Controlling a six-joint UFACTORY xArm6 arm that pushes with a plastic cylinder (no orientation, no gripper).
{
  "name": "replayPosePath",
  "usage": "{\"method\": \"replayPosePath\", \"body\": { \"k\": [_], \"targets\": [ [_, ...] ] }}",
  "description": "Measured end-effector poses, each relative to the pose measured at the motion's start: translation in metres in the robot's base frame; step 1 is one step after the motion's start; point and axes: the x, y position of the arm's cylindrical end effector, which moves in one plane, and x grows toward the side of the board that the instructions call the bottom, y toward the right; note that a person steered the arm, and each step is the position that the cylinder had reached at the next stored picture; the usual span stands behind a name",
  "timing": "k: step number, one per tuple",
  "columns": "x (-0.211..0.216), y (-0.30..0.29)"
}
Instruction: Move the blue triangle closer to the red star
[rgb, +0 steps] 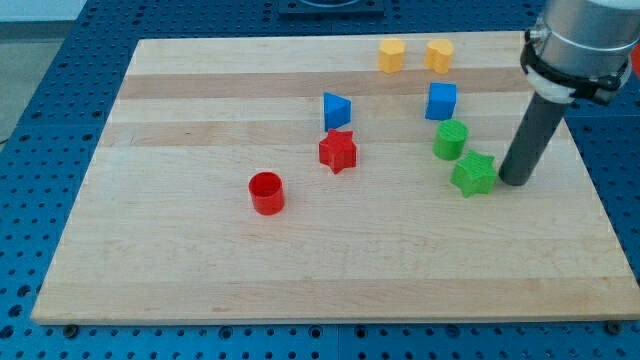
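— Where's the blue triangle (336, 109) sitting?

— Near the board's (200, 270) middle, just above the red star (338, 152). They look almost touching, though I can't tell if there's a gap.

— And the arm?

— It's off at the view's right. It has no jaws to open or close, only a dark rod; my tip (514, 182) rests on the wood just beside the green star (473, 174), on its right, well apart from the triangle.

— What else is there?

— A green cylinder (450, 139) just above that green star, a blue cube (441, 101) above that, two yellow blocks (391, 55) (439, 55) near the top edge, and a red cylinder (266, 192) down to the left of the red star.
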Motion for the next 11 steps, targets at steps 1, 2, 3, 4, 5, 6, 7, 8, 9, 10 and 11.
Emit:
{"method": "replayPosePath", "body": {
  "k": [1,2,3,4,5,6,7,8,9,10,11],
  "targets": [
    [0.009,-0.02],
    [0.028,-0.044],
    [0.035,-0.046],
    [0.067,-0.048],
    [0.046,-0.133],
    [-0.03,-0.118],
    [-0.108,-0.12],
    [-0.142,-0.141],
    [-0.125,-0.176],
    [-0.103,-0.187],
    [-0.085,-0.187]
  ]
}}
